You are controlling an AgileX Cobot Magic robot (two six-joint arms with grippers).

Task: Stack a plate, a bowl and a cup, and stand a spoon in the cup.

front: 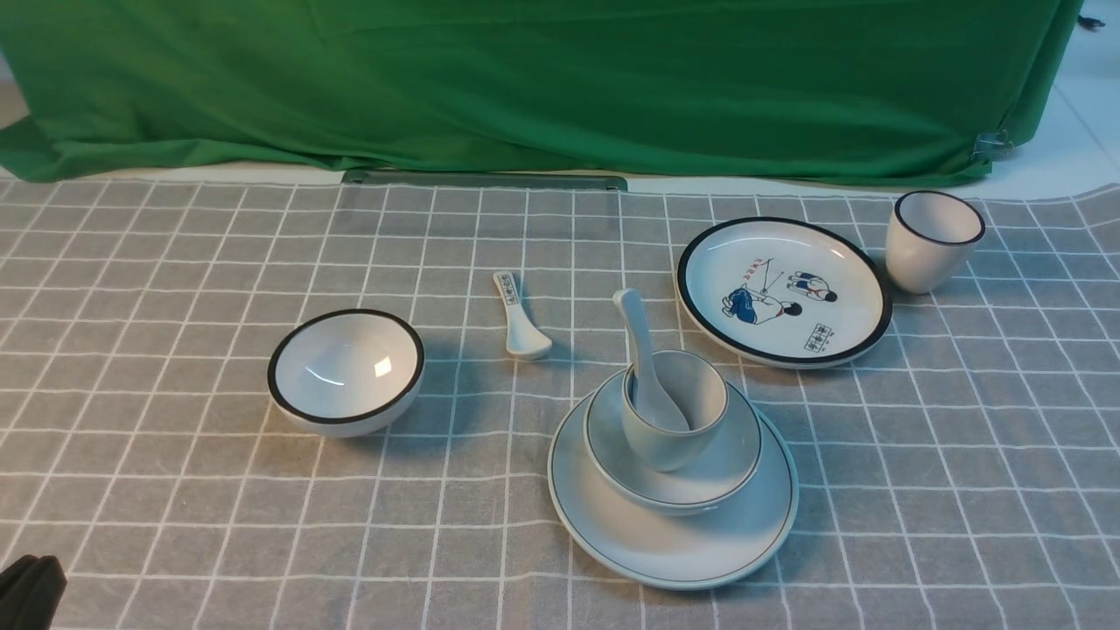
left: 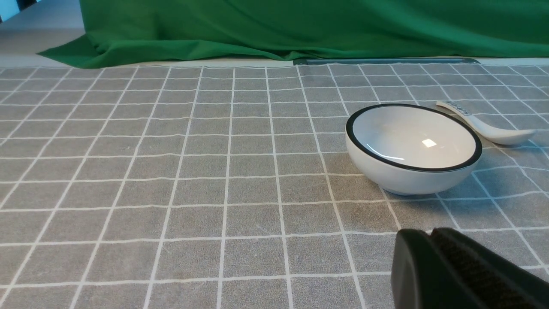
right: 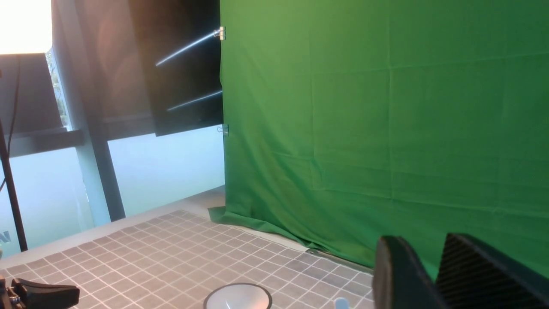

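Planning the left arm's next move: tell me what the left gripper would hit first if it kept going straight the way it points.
Probably the green curtain at the back, passing over the black-rimmed white bowl: in the wrist view the bowl sits just ahead of the shut left gripper, bare tablecloth between. Depth is unclear, so it might hit the bowl first.

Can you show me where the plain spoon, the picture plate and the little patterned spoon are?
plain spoon (front: 637,337), front view, on its handle.
picture plate (front: 840,262), front view, on its bare white face.
patterned spoon (front: 528,339), front view, on its scoop.
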